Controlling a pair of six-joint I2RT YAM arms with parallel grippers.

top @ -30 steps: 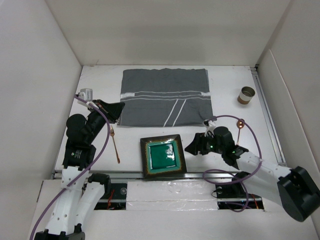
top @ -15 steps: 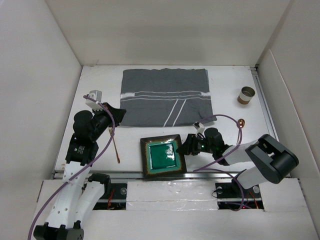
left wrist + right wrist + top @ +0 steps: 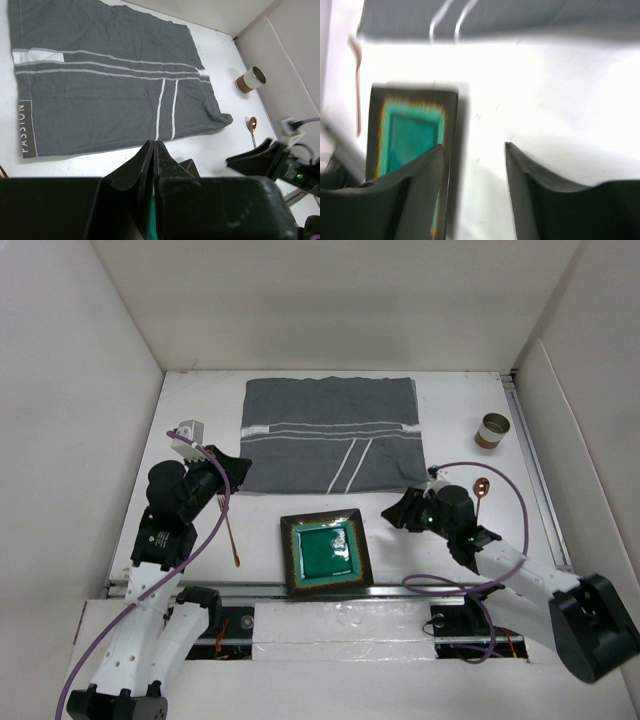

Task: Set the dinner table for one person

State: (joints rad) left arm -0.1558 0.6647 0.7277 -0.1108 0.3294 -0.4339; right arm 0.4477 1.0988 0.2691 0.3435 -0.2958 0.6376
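Just below right gripper (image 3: 473,145), dinner table (image 3: 560,95)

Bright, even overhead light, soft shadows only. Rt wrist view motion-blurred, w/ glare on dinner table (image 3: 545,90) right of green plate (image 3: 412,135); other views sharp.

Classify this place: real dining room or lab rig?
Likely a lab test cell, not a home: the white dinner table is boxed in by plain white panels, and a left arm and right arm are mounted at its near edge.
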